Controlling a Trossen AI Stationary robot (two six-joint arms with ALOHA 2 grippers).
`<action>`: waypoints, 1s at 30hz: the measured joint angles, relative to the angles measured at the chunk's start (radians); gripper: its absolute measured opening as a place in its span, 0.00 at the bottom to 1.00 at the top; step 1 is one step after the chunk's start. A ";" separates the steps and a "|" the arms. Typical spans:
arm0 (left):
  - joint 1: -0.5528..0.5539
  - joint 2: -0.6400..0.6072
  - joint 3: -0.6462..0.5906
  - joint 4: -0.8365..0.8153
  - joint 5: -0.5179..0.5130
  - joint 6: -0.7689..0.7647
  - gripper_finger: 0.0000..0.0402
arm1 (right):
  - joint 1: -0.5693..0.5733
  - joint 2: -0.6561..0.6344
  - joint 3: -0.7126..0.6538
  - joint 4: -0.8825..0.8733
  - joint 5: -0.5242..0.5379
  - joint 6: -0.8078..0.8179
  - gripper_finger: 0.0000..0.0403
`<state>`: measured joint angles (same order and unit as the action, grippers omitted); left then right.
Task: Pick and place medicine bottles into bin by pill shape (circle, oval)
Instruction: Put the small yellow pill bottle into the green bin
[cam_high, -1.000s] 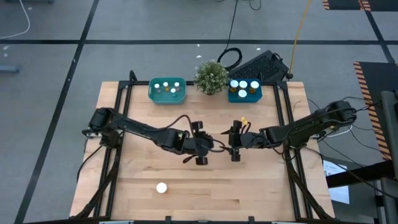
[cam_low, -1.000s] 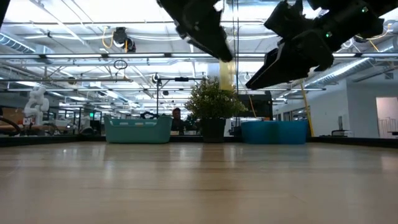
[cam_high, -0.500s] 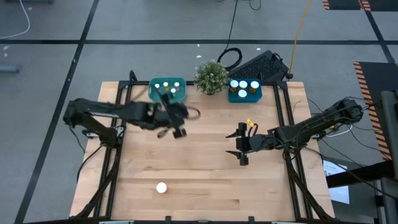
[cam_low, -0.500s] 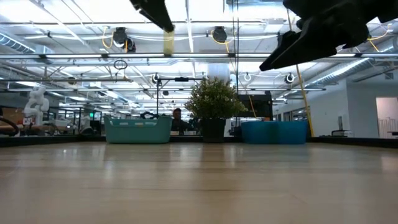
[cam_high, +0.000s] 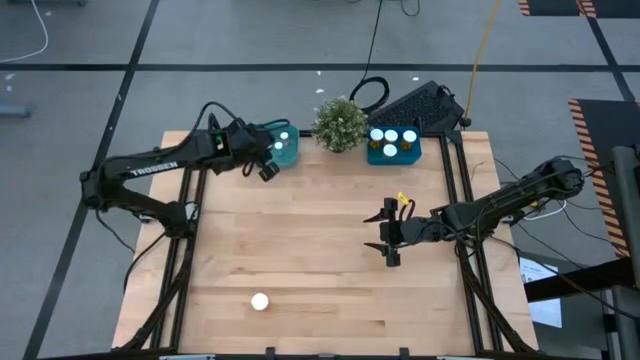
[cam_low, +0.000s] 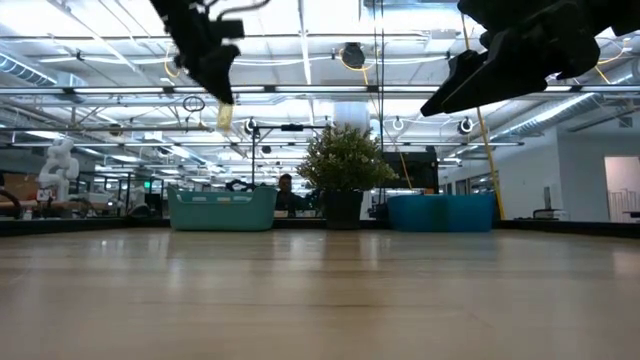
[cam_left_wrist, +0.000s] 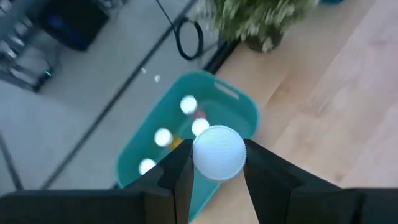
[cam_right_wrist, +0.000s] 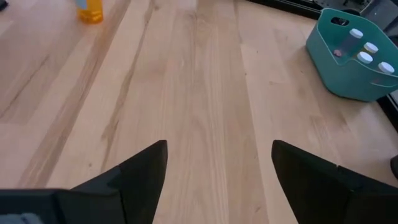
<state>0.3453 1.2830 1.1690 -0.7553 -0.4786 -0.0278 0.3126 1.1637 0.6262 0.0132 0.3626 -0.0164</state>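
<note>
**Bottle ready to drop in the green bin**

The left gripper (cam_left_wrist: 214, 171) squeezes a white-capped medicine bottle (cam_left_wrist: 218, 151) over the teal-green bin (cam_high: 287, 152) at 11 o'clock. Next it likely should open up. The right gripper (cam_high: 388, 232), spread wide and empty, waits at 3 o'clock.

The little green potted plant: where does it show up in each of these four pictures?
High view: potted plant at the table's far edge, between the two bins.
Low view: plant at centre, at the table's far end.
Left wrist view: blurred foliage along the top edge.
Right wrist view: not in it.
Shared landmark: the light teal bin beside the plant.
</note>
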 joint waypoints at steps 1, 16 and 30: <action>0.024 0.000 -0.026 0.025 0.027 0.000 0.32 | -0.001 0.000 0.000 0.002 0.000 -0.001 0.70; 0.221 0.000 -0.400 0.487 0.115 -0.060 0.32 | -0.003 0.000 0.000 0.005 0.002 0.004 0.70; 0.264 0.106 -0.480 0.664 0.134 -0.080 0.32 | -0.003 0.000 0.000 0.020 0.002 0.005 0.70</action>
<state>0.6090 1.3885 0.6888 -0.0910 -0.3445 -0.1077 0.3092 1.1641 0.6262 0.0335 0.3641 -0.0116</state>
